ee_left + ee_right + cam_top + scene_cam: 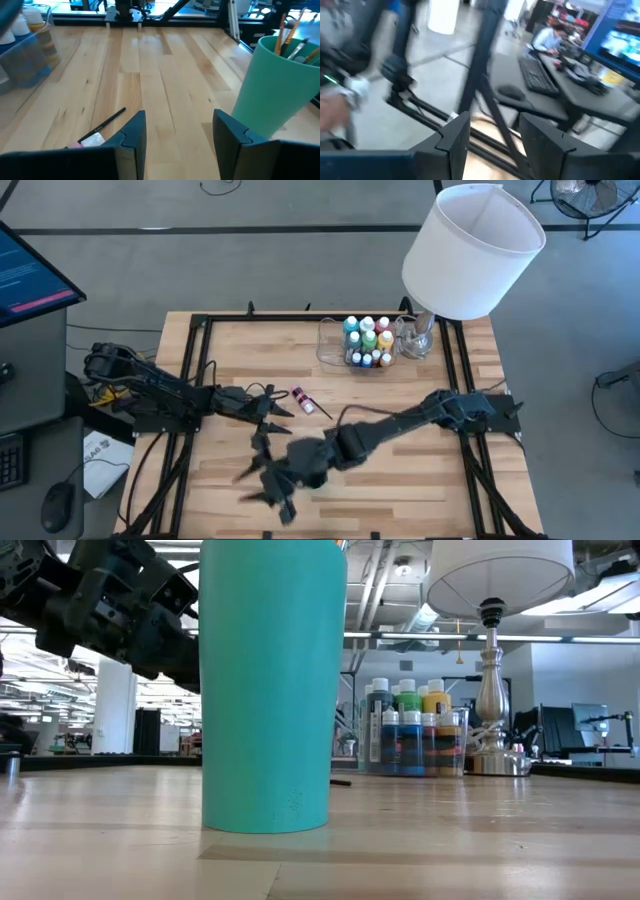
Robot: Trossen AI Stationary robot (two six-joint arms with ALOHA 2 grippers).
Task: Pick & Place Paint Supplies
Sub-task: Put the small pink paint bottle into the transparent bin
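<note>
Wooden bench (400, 470) under a clear plastic tray (335, 345) near the far edge, packed with white-capped paint bottles (368, 340) — green, yellow, blue, dark ones seen across the boards. Just beside the tray, toward the far right corner, a silver lamp base (420, 335) under a big white shade (472, 248). Out on the open boards near the middle: one small pink bottle (299, 396) on its side, with a thin dark brush (320, 409) lying just beside it. Teal cup (266, 690) upright near the front edge, brushes (287, 42) poking from its mouth.

Left claw (180, 137) low over the boards at mid-left, fingers apart with nothing between them — pink bottle and brush lying just off one finger, cup off the other. Right claw (495, 132) stretched from the right edge down toward the front of the bench, held above the cup's spot, pointing out past the bench frame at the room; fingers apart, nothing gripped.

Beyond the bench, a desk with keyboard (540, 75) and mouse, and a seated person (552, 37) farther back.
</note>
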